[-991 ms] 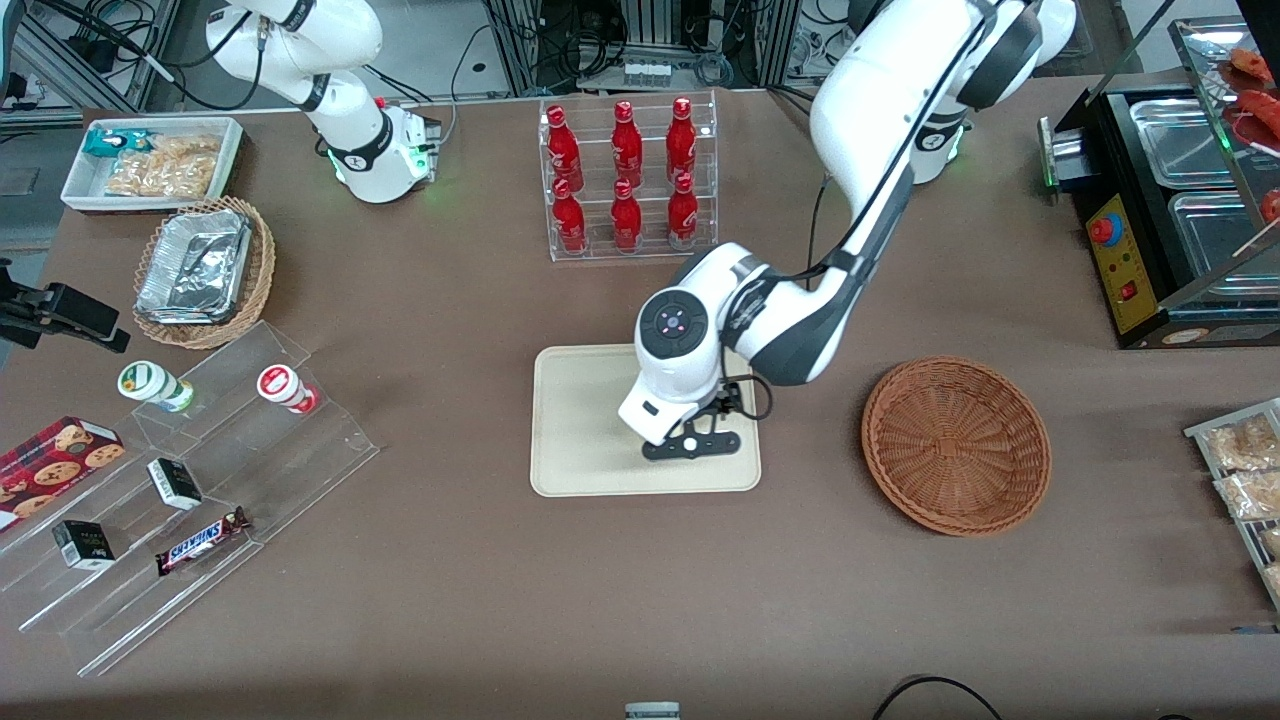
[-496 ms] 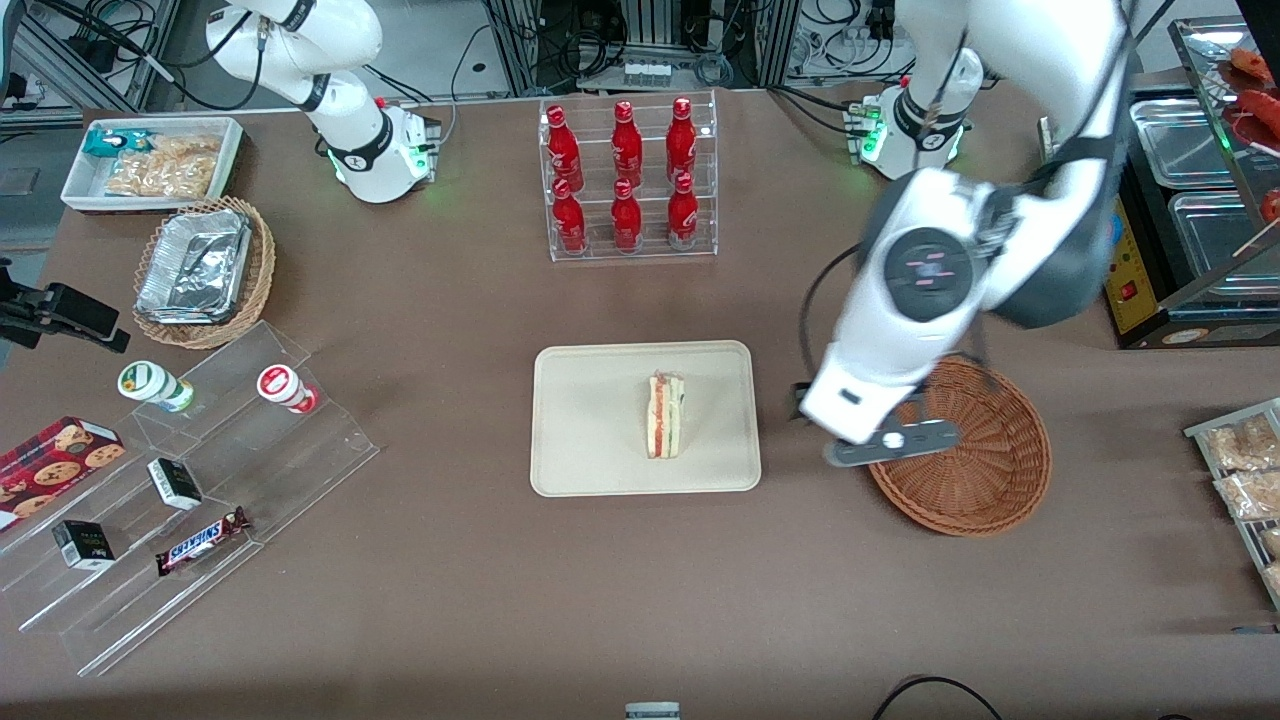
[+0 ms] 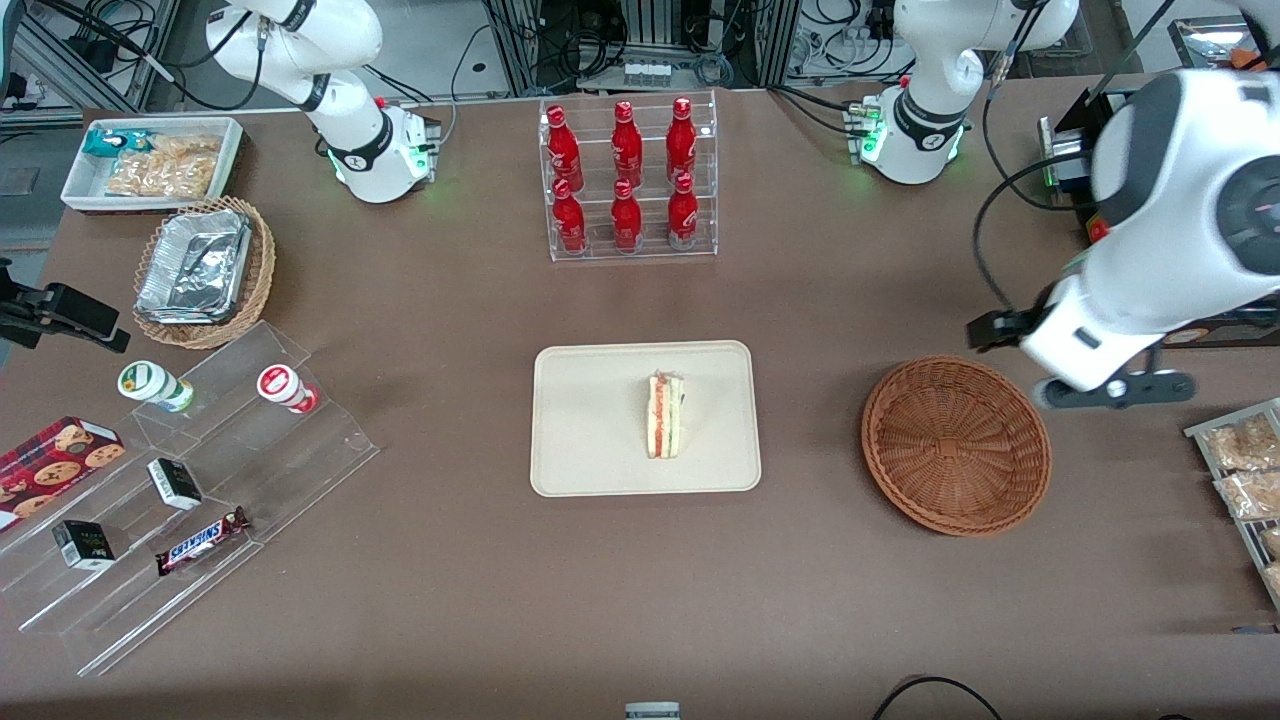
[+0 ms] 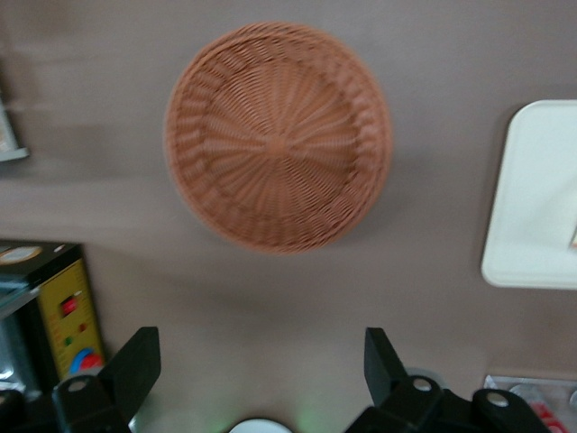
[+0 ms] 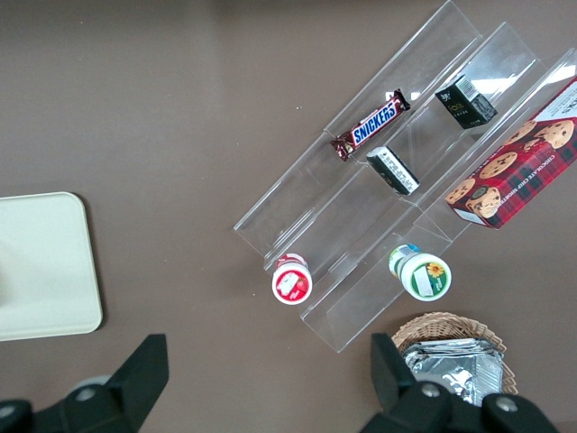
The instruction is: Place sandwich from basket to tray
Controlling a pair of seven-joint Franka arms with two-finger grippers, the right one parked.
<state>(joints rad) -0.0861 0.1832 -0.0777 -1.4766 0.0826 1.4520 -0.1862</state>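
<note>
The sandwich [image 3: 665,416], a pale wedge with red and green layers, lies on its side on the cream tray [image 3: 590,450], apart from any gripper. The reddish-brown wicker basket [image 3: 955,445] stands empty beside the tray, toward the working arm's end. My gripper [image 3: 1115,390] hangs high above the table, past the basket toward the working arm's end of the table. In the left wrist view the gripper [image 4: 261,361] is open with nothing between its fingers; the basket [image 4: 278,135] and a corner of the tray [image 4: 532,198] lie below it.
A clear rack of red bottles [image 3: 628,180] stands farther from the camera than the tray. A black warmer [image 3: 1150,250] and bagged snacks [image 3: 1245,470] sit at the working arm's end. Clear display steps [image 3: 200,480], a foil-filled tan basket [image 3: 205,270] and a white bin [image 3: 150,160] are at the parked arm's end.
The gripper was low over the tray, hiding the sandwich. It has let go, risen and swung past the basket toward the working arm's end. The sandwich stays on the tray.
</note>
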